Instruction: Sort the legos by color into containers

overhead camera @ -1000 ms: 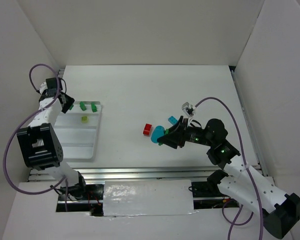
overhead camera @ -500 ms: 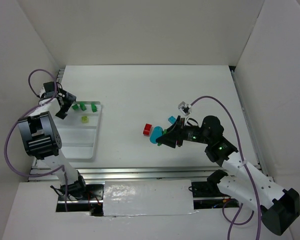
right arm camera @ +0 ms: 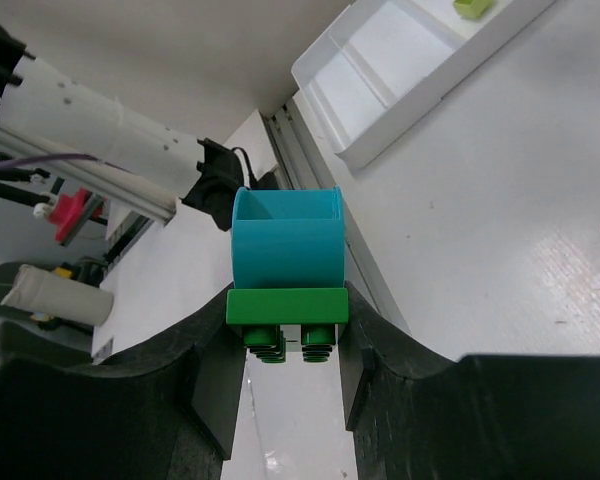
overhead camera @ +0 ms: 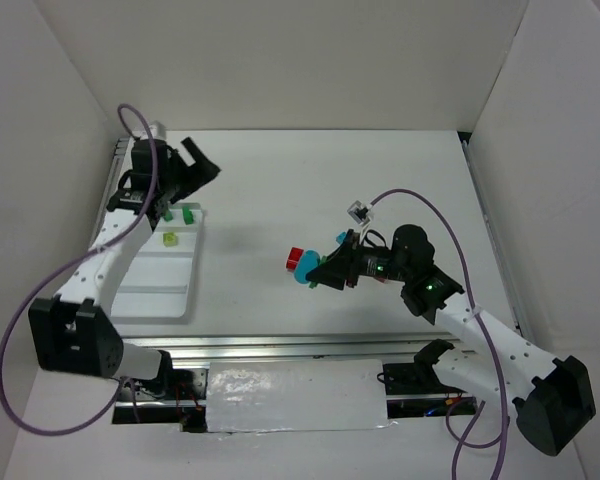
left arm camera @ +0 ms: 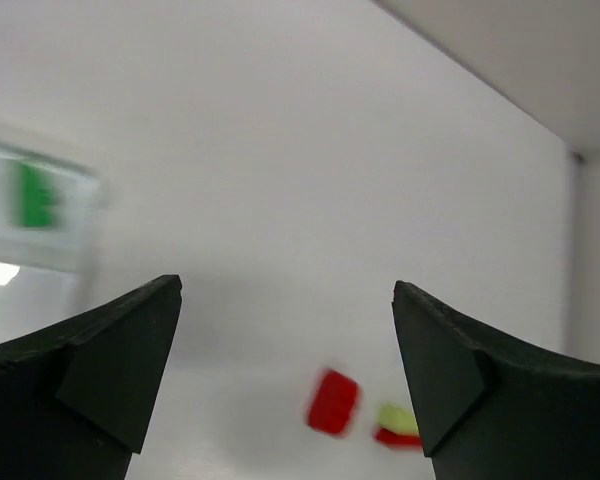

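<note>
Crosswise, green lego (right arm camera: 286,305) between right jaws, studs toward wrist camera

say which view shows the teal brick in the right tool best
Right wrist: the teal brick, joined to a green brick, sits sharp and central between the fingers of the right tool. Top external shows a small teal spot; left wrist is too blurred to tell.

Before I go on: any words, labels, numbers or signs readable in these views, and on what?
No text can be read in any view.
White tray: blank.
Teal brick and green brick in the right gripper: no lettering visible.
Small white block on the right arm's cable: dark mark, too small to read.
Red brick in the left wrist view: blurred, nothing legible.
</note>
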Robot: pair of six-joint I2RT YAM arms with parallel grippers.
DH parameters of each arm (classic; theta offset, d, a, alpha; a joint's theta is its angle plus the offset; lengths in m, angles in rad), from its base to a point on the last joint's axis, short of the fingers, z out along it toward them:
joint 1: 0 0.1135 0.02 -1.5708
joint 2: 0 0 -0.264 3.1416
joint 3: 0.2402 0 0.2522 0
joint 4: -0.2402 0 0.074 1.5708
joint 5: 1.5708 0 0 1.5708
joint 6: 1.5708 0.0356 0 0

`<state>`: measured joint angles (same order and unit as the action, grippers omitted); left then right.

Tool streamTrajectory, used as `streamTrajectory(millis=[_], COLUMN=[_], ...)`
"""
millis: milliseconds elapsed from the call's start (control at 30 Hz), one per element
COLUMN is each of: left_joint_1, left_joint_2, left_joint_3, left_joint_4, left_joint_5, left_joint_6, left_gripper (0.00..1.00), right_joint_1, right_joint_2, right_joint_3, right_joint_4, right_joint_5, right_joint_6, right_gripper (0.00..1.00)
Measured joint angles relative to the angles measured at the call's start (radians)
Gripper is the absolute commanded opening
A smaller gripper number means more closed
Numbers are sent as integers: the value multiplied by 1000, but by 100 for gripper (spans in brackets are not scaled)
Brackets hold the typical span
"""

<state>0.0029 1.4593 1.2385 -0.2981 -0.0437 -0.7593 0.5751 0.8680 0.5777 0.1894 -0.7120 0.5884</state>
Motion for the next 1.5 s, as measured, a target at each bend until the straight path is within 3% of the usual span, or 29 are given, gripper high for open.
streamTrajectory(millis=[100, 200, 300, 433, 600, 700, 733, 800, 967, 1067, 1100, 1200, 1233, 1500], left_joint_1=[-165, -248, -344, -505, -648, -698, -703, -708, -714, -715, -715, -715, -715, -724], left_joint_2=[-150, -267, -306, -325, -362, -361, -359, -351, -336, -335, -334, -334, -334, -334], left_joint_3=[-54, -176, -241, -260, -260, -261, -261, -263, -264, -264, -264, -264, -264, -263], left_joint_4=[117, 249, 265, 256, 282, 307, 310, 319, 328, 331, 331, 331, 331, 332], left_joint_5=[203, 472, 666, 813, 885, 890, 890, 885, 884, 887, 888, 887, 887, 919], left_joint_6=[51, 76, 112, 163, 186, 186, 186, 188, 202, 203, 203, 203, 203, 207], left_gripper=[100, 100, 100, 99, 99, 87, 75, 64, 43, 18, 0, 0, 0, 0], right_joint_1=[0, 0, 0, 1, 11, 16, 18, 22, 24, 24, 24, 24, 24, 24], right_joint_2=[31, 35, 34, 29, 18, 11, 7, -4, -25, -25, -25, -25, -25, -71], right_joint_3=[0, 0, 0, 0, 0, 0, 0, 2, 11, 11, 11, 11, 10, 5], right_joint_4=[22, 46, 77, 118, 142, 146, 146, 143, 137, 139, 139, 143, 148, 154], right_joint_5=[-22, -54, -100, -156, -183, -196, -199, -206, -221, -225, -227, -232, -234, -241], right_joint_6=[23, 33, 45, 60, 76, 76, 76, 74, 64, 60, 60, 61, 61, 34], right_gripper=[0, 0, 0, 0, 0, 0, 0, 0, 0, 6, 19, 45, 48, 49])
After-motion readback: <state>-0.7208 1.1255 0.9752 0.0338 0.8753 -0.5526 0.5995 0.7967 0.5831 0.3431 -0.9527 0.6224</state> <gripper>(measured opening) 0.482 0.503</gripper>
